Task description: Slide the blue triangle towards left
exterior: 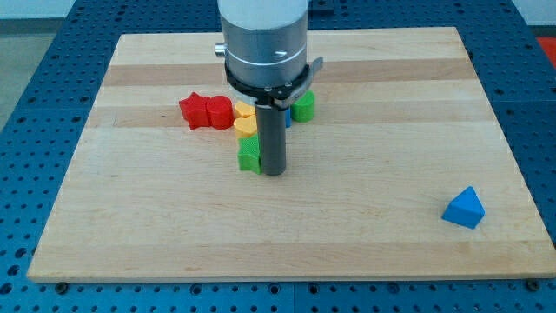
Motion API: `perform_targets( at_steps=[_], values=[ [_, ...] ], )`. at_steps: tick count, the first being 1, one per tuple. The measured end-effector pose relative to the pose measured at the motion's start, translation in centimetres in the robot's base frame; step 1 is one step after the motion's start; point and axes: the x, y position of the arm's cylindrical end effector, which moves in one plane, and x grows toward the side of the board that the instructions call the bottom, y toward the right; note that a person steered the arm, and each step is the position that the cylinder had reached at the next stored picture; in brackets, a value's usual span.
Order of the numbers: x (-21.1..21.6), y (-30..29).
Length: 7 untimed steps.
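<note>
The blue triangle block [463, 209] sits alone near the wooden counter's [365, 226] bottom-right corner. My tip [274, 172], with no pincer fitted, touches a green block [250, 156]; leaving carelessly could scatter that cluster.

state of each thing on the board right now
blue triangle: alone near the view's bottom right, untouched
my tip: down on the board, beside the green block
red blocks: side by side, left of the cluster
yellow blocks: bunched together
green cylinder: upright behind the rod
</note>
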Motion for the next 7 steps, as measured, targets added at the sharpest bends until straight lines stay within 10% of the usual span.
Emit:
perform_targets(
  at_steps=[3, 5, 7],
  values=[
    [1.8, 8.5],
    [-8.1, 19.0],
    [1.7, 34.6]
  ],
)
